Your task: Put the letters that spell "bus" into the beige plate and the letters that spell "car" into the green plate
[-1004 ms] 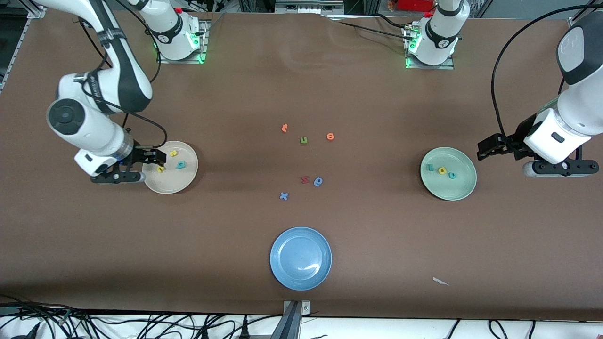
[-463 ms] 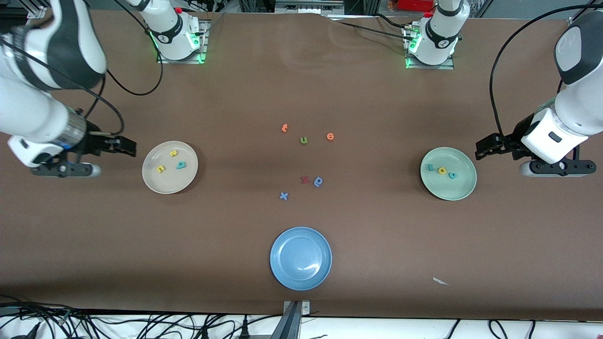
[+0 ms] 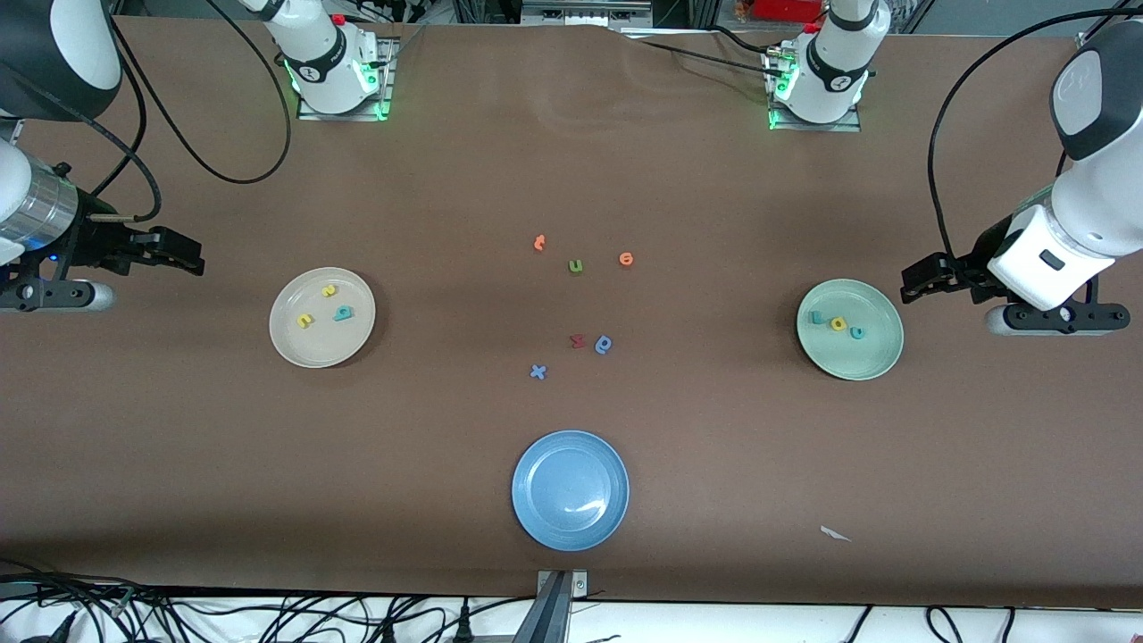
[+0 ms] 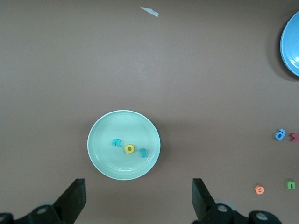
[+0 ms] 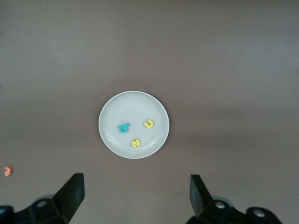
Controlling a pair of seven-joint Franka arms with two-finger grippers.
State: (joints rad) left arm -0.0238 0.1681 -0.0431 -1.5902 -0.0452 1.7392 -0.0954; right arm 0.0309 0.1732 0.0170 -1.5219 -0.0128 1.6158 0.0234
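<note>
The task seems finished: the teal b, the yellow u and the yellow s are seen lying in the beige plate, and the teal c, the yellow a and the teal r are seen in the green plate.

The right gripper is held spread and empty above the bare table beside the beige plate, toward the right arm's end, and the left gripper is held equally spread and empty just beside the green plate, toward the left arm's end.

Nothing more is judged to be left, since the green u, the orange letters and the blue letters between the two grippers are not wanted, and the blue plate is left unused.
</note>
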